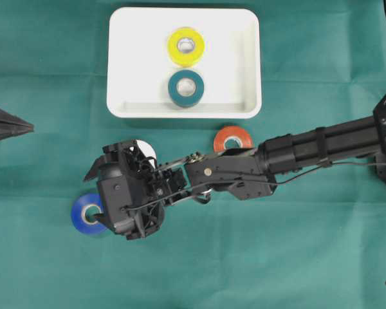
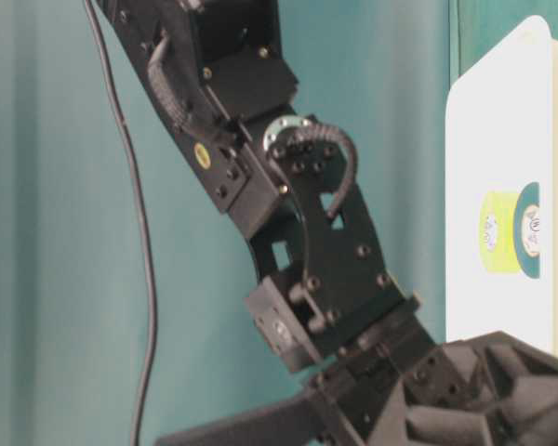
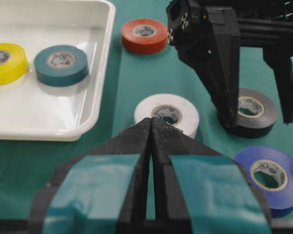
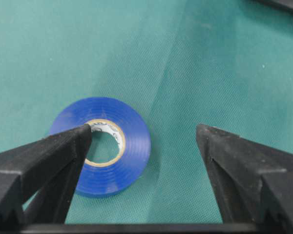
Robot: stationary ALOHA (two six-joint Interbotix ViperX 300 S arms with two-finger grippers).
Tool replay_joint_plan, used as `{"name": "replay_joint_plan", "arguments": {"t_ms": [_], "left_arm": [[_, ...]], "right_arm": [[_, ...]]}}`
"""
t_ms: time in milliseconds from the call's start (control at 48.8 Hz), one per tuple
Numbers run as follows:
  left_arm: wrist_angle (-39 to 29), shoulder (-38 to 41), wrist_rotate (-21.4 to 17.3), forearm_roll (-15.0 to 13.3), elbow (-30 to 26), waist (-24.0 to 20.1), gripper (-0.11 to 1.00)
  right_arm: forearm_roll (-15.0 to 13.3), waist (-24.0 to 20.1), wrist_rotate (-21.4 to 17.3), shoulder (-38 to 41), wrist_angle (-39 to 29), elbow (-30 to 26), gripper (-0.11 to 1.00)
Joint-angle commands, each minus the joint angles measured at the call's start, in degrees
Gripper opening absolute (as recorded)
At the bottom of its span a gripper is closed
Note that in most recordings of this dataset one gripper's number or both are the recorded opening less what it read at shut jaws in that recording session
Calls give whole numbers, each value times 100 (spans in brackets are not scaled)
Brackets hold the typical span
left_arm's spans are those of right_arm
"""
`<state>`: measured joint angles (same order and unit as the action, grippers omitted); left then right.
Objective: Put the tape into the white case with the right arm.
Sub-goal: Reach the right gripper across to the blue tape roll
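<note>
A: R gripper (image 4: 144, 141) is seen spread wide, nothing held. L gripper (image 3: 151, 129) is pinched shut, empty, parked at the left edge.

B: Tape status?

A: Yellow roll (image 1: 186, 46) & teal roll (image 1: 186, 88) are already in the case (image 1: 119, 64). Blue roll (image 4: 102, 145) lies flat on the cloth, well apart from the case. One finger (image 4: 63, 146) is lined up over its core; the other sits well off to the side.

B: Risks?

A: If closed as is, only one wall could be caught, so the roll may be tipped or slid away. White roll (image 3: 167, 113) & black roll (image 3: 249, 112) sit near; either could be knocked on descent. Red roll (image 1: 233, 138) lies by the arm.
</note>
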<state>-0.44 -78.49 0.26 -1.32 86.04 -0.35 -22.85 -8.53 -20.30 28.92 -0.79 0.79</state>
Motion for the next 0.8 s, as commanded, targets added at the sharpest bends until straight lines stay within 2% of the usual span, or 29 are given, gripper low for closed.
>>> {"name": "replay_joint_plan", "arguments": {"t_ms": [0,410,779], "left_arm": [[35,44,-9,0,-79,-9,0],[26,35,-9,0,-70,-18,0],[35,35,-9,0,-70,-35,0]], "right_arm": [[0,-9,-9,-44,-167,-264,66],[62,-114,-9,422,-1661,-1187,66],[501,-141,-9,800,-1696,-1459,66]]}}
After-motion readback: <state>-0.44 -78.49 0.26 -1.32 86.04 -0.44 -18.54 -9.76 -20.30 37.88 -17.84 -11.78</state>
